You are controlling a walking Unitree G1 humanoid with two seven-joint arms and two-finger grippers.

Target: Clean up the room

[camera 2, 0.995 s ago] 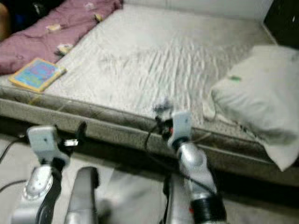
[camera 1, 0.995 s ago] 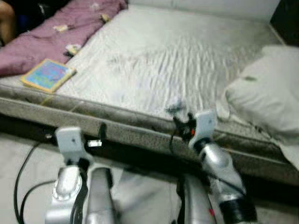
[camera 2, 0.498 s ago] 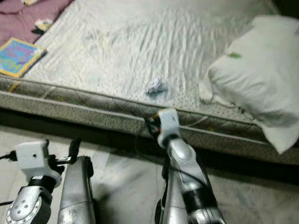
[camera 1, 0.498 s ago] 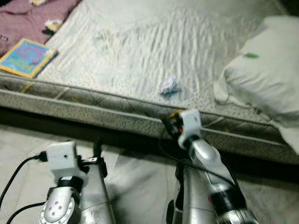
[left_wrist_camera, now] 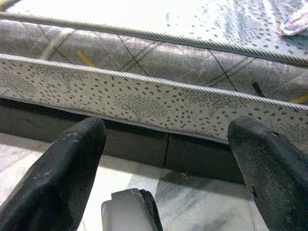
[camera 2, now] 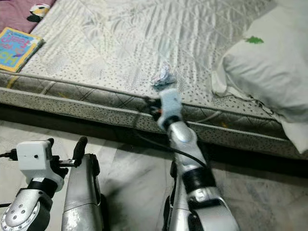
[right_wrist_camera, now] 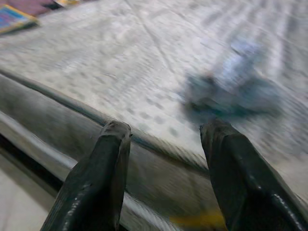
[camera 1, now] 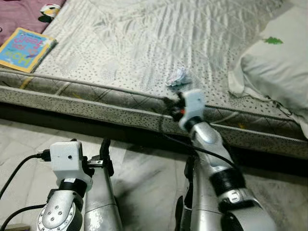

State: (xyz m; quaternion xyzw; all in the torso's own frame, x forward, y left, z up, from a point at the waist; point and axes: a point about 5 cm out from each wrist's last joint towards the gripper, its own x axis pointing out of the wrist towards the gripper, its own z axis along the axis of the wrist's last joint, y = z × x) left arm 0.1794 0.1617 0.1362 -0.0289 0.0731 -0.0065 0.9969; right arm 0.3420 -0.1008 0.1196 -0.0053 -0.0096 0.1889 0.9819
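A wide mattress (camera 1: 144, 43) in a quilted, speckled grey-white cover takes up most of the head views, its far side cut off by the frame. Below its piped edge runs a dark gap, then pale marbled floor (camera 1: 144, 168). A white pillow (camera 1: 276, 72) with a small green mark sits at the robot's right end of the bed, partly cut off by the frame and overhanging the mattress edge. At the robot's far left a purple blanket (camera 1: 19, 12) shows only as a corner, with a colourful book (camera 1: 24, 43) lying flat just beside it near the mattress edge.

The right arm reaches up to the mattress edge; the right gripper (right_wrist_camera: 163, 139) is spread open with nothing between its fingers, its tips at the rim of the mattress. Those fingers show blurred beside the wrist housing in the head views. Just beyond them, on the bed near the edge, lies a small crumpled wad of paper (camera 1: 177, 77), whitish with blue tints; in the right wrist view it is badly blurred and its shape cannot be made out.

The left gripper (left_wrist_camera: 168, 159) hangs low over the floor facing the mattress side, fingers wide apart and empty, with a black cable (camera 1: 19, 173) trailing from its wrist.
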